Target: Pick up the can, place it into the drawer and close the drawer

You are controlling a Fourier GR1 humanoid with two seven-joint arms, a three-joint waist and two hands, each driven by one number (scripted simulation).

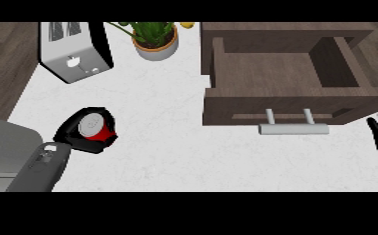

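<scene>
Can (92, 125) gripped by L hand (76, 138); drawer (284, 106) open.

A white counter (177, 144) holds a toaster (74, 51) and potted plant (155, 39), dark wood alongside.

At the upper left of my view stands a silver, boxy metal toaster (74, 49) with black side panels; two dark slots show in its top, and a small lever and knob on the face turned toward me. Just to its right, near the top centre, sits a potted plant (155, 39): green leaves with a few yellow bits, in a round pot that is tan above and white below. Both stand on the white, faintly marbled counter top (162, 144), which fills the middle of the frame. Along the far left edge I see a strip of dark brown wooden floor (16, 64).
</scene>
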